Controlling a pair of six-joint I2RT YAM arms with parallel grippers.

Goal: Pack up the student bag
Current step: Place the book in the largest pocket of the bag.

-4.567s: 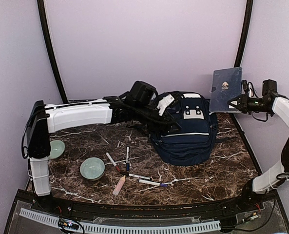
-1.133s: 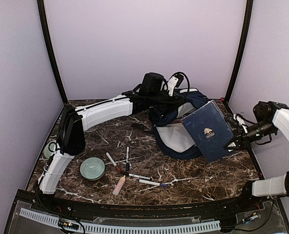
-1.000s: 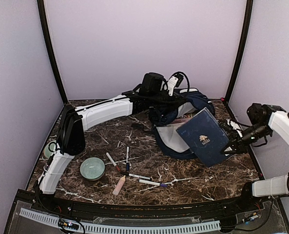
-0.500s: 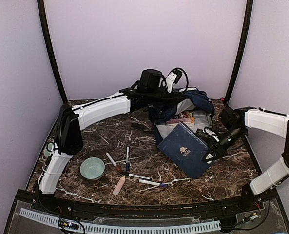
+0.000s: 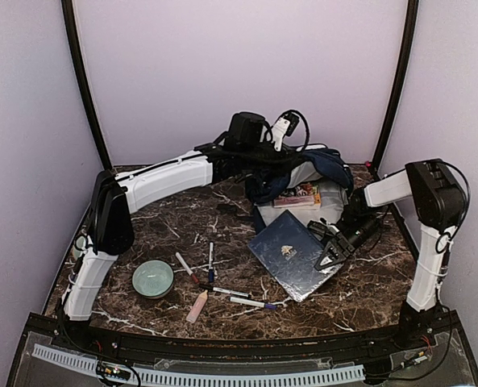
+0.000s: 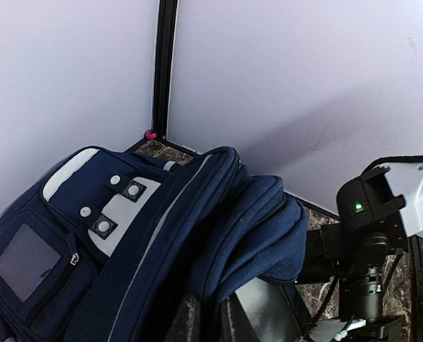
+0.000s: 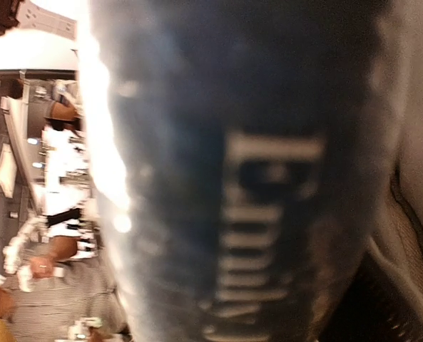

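At about one o'clock on the dark marble table [image 5: 174, 222] sits the student bag [image 5: 329, 165], its top raised and its mouth gaping toward six o'clock, with pale lining showing. The left gripper [image 5: 280, 135], at twelve o'clock, is closed tight on the bag's upper fabric and holds it up. Toward three o'clock a flat navy book [image 5: 287, 256] slants with its far corner at the bag's mouth. The right gripper [image 5: 334, 248] is clamped on the book's right edge. A pale green bowl [image 5: 152, 278] rests at eight o'clock. Several markers [image 5: 230, 293] lie scattered near six o'clock.
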